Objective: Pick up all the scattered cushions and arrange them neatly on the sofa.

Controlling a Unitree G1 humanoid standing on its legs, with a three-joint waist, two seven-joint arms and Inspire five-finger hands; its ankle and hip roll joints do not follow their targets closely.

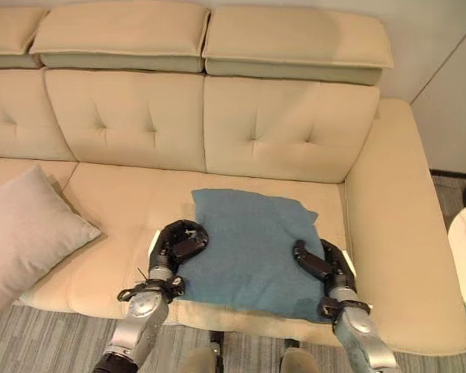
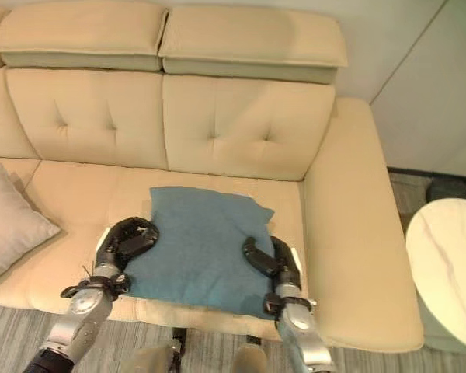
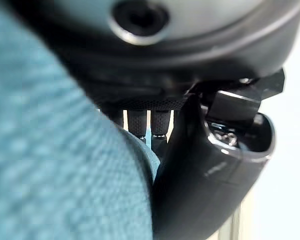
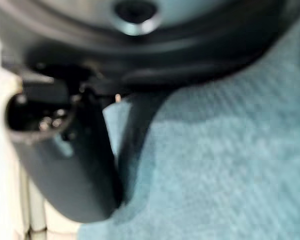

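A blue cushion (image 1: 248,249) lies flat on the right seat of the beige sofa (image 1: 217,124). My left hand (image 1: 179,242) grips the cushion's left edge, its fingers curled over the top. In the left wrist view the blue cloth (image 3: 65,170) sits between the thumb (image 3: 205,175) and the fingers. On the cushion's right edge my right hand (image 1: 320,260) is curled the same way, with the cloth (image 4: 225,165) pressed against its thumb (image 4: 75,165). A pale beige cushion (image 1: 23,233) leans on the left seat, hanging over the front edge.
The sofa's right armrest (image 1: 396,233) runs beside my right hand. A white round table (image 2: 450,264) stands on the floor to the right of the sofa. The seat between the two cushions is bare.
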